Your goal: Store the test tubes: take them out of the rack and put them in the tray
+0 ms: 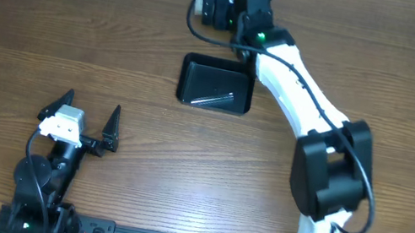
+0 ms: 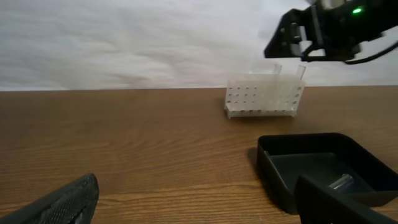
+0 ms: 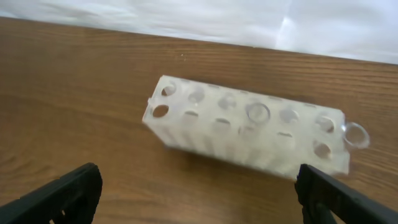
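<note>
Rack [image 3: 249, 134] reached by the right arm [image 1: 298, 90], one tube [image 1: 212, 98] already laid in the tray [image 1: 183, 78].
Across the wooden surface [image 1: 78, 25] the right arm was stretched to the far edge, the right jaws spread wide above the rack; the left arm [image 1: 53, 166] was drawn back near its base, the left jaws apart on nothing. The black tray was set just before the rack. From above the rack was mostly covered by the wrist; in the wrist views it was shown whole, two standing tubes [image 2: 301, 70] upright in it.
</note>
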Action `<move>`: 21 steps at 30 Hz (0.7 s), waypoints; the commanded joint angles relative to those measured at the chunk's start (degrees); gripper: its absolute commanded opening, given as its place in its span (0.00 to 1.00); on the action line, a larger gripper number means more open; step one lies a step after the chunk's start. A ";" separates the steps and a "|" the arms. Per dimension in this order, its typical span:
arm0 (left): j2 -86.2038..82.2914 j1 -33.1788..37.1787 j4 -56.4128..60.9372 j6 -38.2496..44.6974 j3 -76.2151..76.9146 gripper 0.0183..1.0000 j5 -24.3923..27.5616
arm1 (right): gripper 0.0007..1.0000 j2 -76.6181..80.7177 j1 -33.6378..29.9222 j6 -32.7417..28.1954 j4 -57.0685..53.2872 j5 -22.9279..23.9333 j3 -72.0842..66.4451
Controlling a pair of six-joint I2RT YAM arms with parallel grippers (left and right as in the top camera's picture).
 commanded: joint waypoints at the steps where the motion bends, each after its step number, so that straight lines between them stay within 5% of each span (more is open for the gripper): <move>1: -0.46 0.35 0.09 0.83 -0.35 1.00 0.68 | 0.99 4.59 0.76 2.64 0.00 5.95 5.29; 21: -0.46 0.35 0.09 0.83 -0.35 1.00 0.68 | 0.85 12.39 0.59 4.04 3.85 13.03 10.34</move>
